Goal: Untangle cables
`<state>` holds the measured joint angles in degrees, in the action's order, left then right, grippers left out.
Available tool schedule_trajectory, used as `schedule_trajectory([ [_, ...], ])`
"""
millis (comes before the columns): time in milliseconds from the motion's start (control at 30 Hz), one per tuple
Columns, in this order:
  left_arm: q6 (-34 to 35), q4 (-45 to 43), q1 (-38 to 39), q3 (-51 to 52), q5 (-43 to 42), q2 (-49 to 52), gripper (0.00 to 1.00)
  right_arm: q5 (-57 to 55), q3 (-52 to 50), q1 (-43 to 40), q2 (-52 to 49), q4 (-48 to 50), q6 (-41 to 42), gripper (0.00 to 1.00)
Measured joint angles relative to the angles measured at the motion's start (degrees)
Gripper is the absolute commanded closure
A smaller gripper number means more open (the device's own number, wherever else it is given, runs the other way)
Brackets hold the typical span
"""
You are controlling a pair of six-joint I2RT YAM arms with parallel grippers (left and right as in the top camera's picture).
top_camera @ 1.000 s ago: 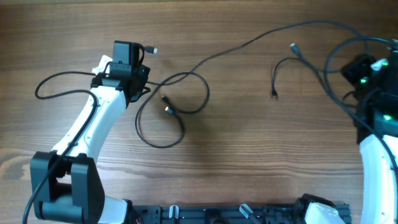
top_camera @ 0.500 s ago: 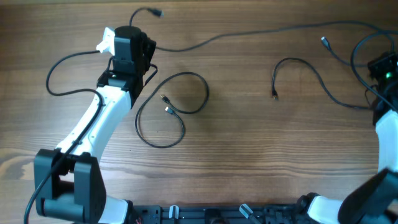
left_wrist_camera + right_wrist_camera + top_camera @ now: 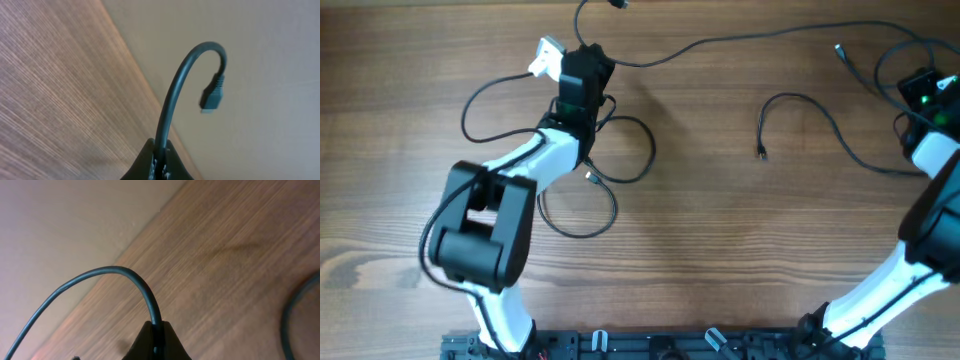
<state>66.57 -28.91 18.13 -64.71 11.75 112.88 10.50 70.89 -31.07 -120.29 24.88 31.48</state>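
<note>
Just behind the looped cable (image 3: 653, 150), pinches with the fully closed left gripper (image 3: 159, 152) a black cable (image 3: 171, 95) short of its plug (image 3: 212, 97). Stretches from there rightward. Far right of the loop, clamps with the equally closed right gripper (image 3: 157, 330) a second strand (image 3: 120, 269); same cable or not, cannot tell.

Table (image 3: 720, 250): wood, straight visible grain, matt finish. Cables (image 3: 172, 95): black, smooth rubbery sheath, faint sheen. Plug (image 3: 212, 95): dark matt plastic. Left arm shell (image 3: 545, 155): smooth white plastic, slightly glossy.
</note>
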Motion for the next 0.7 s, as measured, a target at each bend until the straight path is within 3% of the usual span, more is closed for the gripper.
schedule_trajectory([
  [233, 2.4, -9.1, 0.1, 0.0, 2.0, 8.6, 0.96, -0.2, 10.8, 0.0, -8.0, 1.6, 0.5, 0.96],
  [533, 4.7, -9.7, 0.1, -1.1, 6.9, 14.4, 0.96, -1.4, 12.5, 1.5, -13.9, 8.7, 0.9, 0.96],
  [700, 4.7, -9.7, -0.1, -8.2, 9.8, 19.0, 0.96, -2.4, 12.5, 3.1, -16.0, 8.6, 0.9, 0.96],
])
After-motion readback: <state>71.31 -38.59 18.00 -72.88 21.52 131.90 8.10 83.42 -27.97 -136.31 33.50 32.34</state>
